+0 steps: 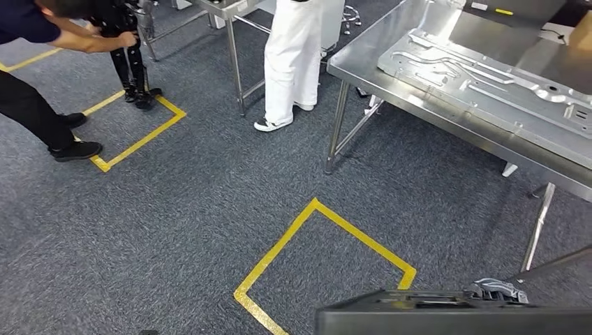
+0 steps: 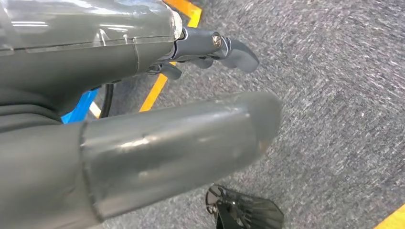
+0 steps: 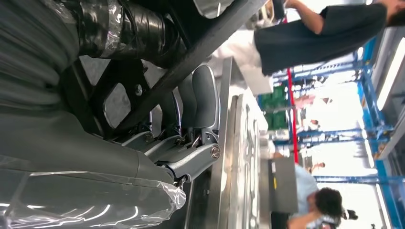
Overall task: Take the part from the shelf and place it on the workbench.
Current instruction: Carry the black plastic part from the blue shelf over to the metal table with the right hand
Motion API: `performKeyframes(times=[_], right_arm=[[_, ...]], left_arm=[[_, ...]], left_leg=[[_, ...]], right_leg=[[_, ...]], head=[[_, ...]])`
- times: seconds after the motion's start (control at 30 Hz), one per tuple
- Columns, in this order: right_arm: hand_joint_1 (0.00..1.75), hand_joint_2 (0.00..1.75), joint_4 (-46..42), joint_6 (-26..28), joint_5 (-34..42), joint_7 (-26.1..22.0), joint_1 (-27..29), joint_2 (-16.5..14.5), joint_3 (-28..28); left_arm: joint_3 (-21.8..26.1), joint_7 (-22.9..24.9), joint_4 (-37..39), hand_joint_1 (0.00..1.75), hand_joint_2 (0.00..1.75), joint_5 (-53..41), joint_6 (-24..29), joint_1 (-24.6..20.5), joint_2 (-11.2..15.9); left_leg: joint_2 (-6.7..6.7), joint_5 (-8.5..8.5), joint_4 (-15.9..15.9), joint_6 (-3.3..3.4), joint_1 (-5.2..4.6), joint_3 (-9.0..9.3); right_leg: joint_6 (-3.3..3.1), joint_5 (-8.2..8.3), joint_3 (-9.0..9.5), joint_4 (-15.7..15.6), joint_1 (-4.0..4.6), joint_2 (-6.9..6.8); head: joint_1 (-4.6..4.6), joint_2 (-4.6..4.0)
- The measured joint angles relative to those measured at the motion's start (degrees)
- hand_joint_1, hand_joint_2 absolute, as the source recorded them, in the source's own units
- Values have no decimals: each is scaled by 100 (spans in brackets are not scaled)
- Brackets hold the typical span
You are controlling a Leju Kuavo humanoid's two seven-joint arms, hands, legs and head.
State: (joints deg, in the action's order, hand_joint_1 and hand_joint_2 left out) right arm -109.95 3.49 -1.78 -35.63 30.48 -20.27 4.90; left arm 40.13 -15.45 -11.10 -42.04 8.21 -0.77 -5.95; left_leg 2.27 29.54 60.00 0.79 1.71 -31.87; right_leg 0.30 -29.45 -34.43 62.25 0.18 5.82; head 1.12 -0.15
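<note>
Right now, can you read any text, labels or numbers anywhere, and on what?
No text is readable in any view.
Yellow label at the workbench's far edge: too small to read.
Green boards in the background of the right wrist view: blurred, unreadable.
Pressed metal part on the workbench: no visible marking.

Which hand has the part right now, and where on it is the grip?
The right hand grips the dark part, fingers curled around a bar along its edge. The left hand holds nothing, hanging over the carpet.
</note>
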Motion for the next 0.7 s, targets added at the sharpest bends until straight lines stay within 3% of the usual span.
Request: performKeyframes(times=[0.07,0.13,0.17,0.2,0.23,0.3,0.37,0.43,0.47,0.53,0.6,0.63,0.67,0.7], right_arm=[[129,175,-29,-51,44,-4,27,4,114],[129,175,-40,-75,70,-3,41,5,203],[129,175,-42,-82,75,-2,53,5,244],[129,175,-45,-86,74,0,68,5,282],[129,175,-55,-87,68,3,83,5,317],[129,175,-95,-72,44,8,105,5,362],[129,175,-137,-46,18,11,115,5,377],[129,175,-159,-32,-2,15,141,4,397],[129,175,-169,-30,-11,16,161,3,412],[129,175,-194,-28,-26,18,182,2,444],[129,175,-205,-28,-37,23,179,1,457],[129,175,-205,-28,-43,25,177,1,458],[129,175,-204,-27,-52,29,179,1,460],[129,175,-204,-25,-62,32,182,1,462]], left_arm=[[-1,15,-4,0,0,-39,20,-5,-28],[-2,26,-4,0,0,-65,20,3,-45],[-2,28,-4,0,0,-77,20,4,-53],[-3,28,-4,0,0,-90,20,-1,-62],[-4,26,-4,0,0,-104,18,-9,-72],[-7,21,-4,0,0,-131,10,-29,-90],[-9,18,-4,0,0,-147,2,-46,-99],[-10,17,-4,0,0,-153,-4,-72,-111],[-11,16,-7,0,0,-157,-6,-88,-119],[-12,14,-11,0,0,-171,-8,-109,-131],[-13,14,-13,0,0,-188,-13,-100,-133],[-13,16,-13,0,0,-194,-18,-85,-133],[-13,17,-13,0,0,-197,-22,-67,-133],[-12,19,-13,0,0,-199,-26,-52,-132]], left_leg=[[-158,5,-44,50,8,43],[-333,38,-51,60,3,71],[-420,62,-51,56,4,90],[-503,89,-51,49,7,119],[-579,119,-52,37,11,160],[-710,187,-61,-5,5,248],[-809,236,-90,-71,-16,313],[-917,264,-146,-142,-27,400],[-903,292,-151,-176,-18,447],[-651,471,96,-214,-4,397],[-340,791,798,-206,-4,31],[-286,902,1168,-201,-7,-196],[-266,911,1402,-194,-10,-372],[-256,796,1431,-183,-12,-457]], right_leg=[[72,-274,-277,535,-6,-387],[124,-526,-677,1221,-51,-533],[141,-518,-790,1379,-72,-551],[151,-398,-792,1325,-88,-569],[153,-187,-672,1051,-98,-607],[126,182,-294,272,-72,-823],[67,260,-101,-119,-18,-976],[-1,229,-85,-152,14,-884],[-36,233,-57,-186,3,-817],[-121,248,22,-270,-28,-689],[-192,243,69,-299,-31,-562],[-215,231,77,-295,-15,-480],[-231,217,90,-287,2,-385],[-239,203,109,-278,19,-287]], head=[[11,0],[14,0],[14,0],[15,0],[15,0],[15,0],[13,0],[10,0],[10,0],[5,0],[-1,0],[-1,0],[-1,0],[-1,0]])
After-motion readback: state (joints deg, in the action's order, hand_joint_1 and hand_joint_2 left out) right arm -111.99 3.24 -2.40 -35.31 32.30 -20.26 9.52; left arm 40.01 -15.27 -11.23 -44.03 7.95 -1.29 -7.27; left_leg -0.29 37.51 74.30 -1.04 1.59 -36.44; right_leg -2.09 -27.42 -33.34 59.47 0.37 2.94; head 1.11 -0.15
